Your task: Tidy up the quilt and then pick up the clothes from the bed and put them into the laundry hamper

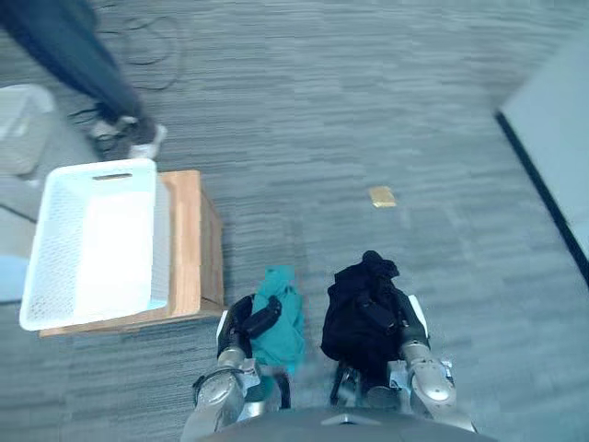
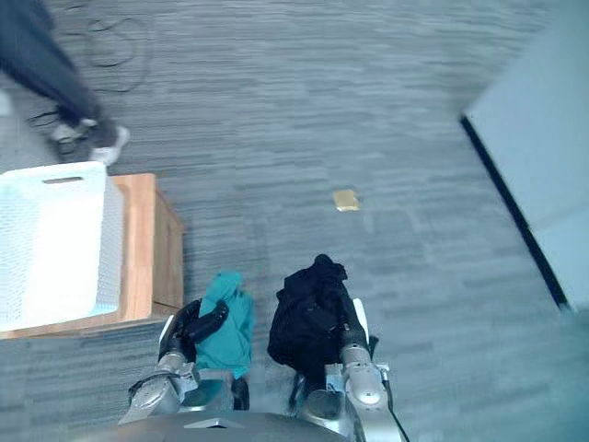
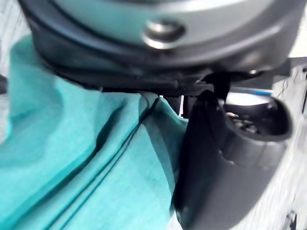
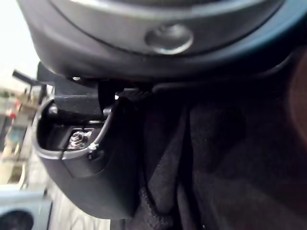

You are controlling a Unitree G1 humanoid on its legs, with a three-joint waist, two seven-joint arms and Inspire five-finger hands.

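Plainly both clothes are off the bed and in the air: the teal cloth (image 1: 283, 322) hangs bunched from the left hand (image 1: 250, 320), whose fingers curl across its folds, and the left wrist view shows the fabric trapped between palm and thumb. Just beside it the black cloth (image 1: 361, 318) is wadded against the right hand (image 1: 403, 320); in the right wrist view the thumb presses into the dark fabric, so I judge that hand closed on it too, though its fingers are hard to pick out against the black. Both bundles are close in front of the robot and above the floor (image 1: 368, 110), near each other but apart. The hamper (image 1: 110, 168) stands open on a wooden box (image 1: 191, 241) ahead and to the left, well apart from both hands, its long axis running away from the robot. The left hand is the nearer one, so the teal cloth probably goes in first, with a turn or step leftward needed before either can drop inside. Farther out, a small yellow scrap (image 1: 382, 196) lies on the floor, and a person's leg (image 1: 87, 69) stands beyond the hamper.
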